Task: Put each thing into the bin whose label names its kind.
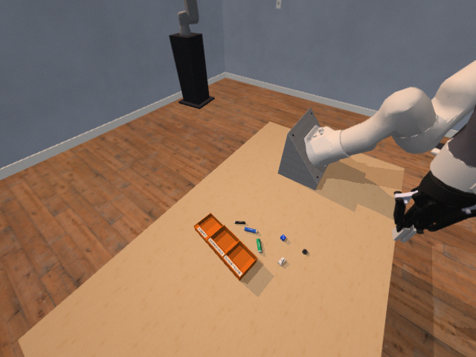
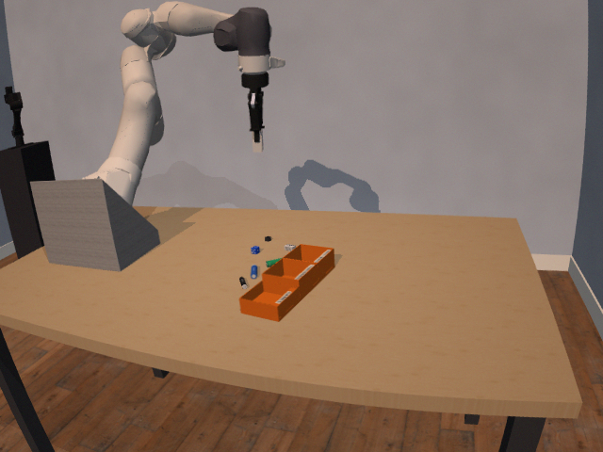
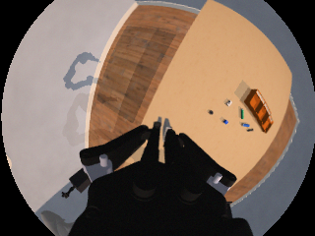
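Exterior view: the gripper hangs high above the table, pointing straight down, fingers pressed together with nothing between them. The arm rises from a grey wedge-shaped mount at the table's far left corner.

Three orange bins stand joined in a row near the table's middle, each with a white label strip on one long side (text too small to read). All three compartments look unfilled, as far as this angle allows.

Top view, items lying loose on the wood beside the bins:
- small black stick-like item, nearest the end bin
- blue cylinder, probably a battery, just beyond it
- green cylinder, near the middle bin
- blue die, farther out
- white die, near the last bin
- small black round piece, farthest from the bins

None touch each other or the bins.

Wrist view: closed fingertips at centre, bins and items small and well off to the right.
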Controlling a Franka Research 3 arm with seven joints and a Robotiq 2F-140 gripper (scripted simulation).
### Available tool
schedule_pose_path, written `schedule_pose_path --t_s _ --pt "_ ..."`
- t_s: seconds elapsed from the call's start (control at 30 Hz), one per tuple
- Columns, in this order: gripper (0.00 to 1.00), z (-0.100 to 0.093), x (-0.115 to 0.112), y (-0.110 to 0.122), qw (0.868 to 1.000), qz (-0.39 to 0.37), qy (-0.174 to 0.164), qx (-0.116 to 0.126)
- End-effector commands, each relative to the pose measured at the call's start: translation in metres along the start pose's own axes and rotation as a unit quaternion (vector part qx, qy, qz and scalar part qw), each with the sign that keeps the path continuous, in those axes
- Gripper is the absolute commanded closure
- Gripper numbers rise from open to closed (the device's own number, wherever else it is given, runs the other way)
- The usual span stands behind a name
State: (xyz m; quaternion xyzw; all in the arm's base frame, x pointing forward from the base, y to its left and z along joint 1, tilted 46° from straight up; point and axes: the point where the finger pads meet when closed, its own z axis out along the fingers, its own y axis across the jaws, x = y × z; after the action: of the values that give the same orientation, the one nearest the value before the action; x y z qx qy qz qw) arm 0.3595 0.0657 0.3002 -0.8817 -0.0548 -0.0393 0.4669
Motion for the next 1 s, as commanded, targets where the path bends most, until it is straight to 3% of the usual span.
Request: schedule_pose_path --t_s 0.0,0.13,0.23,0.27,0.7,0.8,0.83,0.97 --pt "0.95 -0.004 0.013 0.016 1.0 -0.012 0.008 -0.003" --pt "0.95 -0.01 0.027 0.045 1.0 0.004 0.017 -0.012" --pt "0.95 -0.01 0.027 0.045 1.0 0.004 0.017 -0.012" --pt "0.95 -0.012 0.03 0.053 0.999 0.021 0.024 -0.022" --pt "0.95 -0.028 0.052 0.141 0.997 0.052 0.036 -0.043" --pt "0.95 -0.028 0.053 0.143 0.997 0.052 0.036 -0.043" --pt "0.95 -0.029 0.053 0.151 0.995 0.067 0.041 -0.053" --pt "0.95 -0.033 0.056 0.178 0.995 0.067 0.041 -0.053"
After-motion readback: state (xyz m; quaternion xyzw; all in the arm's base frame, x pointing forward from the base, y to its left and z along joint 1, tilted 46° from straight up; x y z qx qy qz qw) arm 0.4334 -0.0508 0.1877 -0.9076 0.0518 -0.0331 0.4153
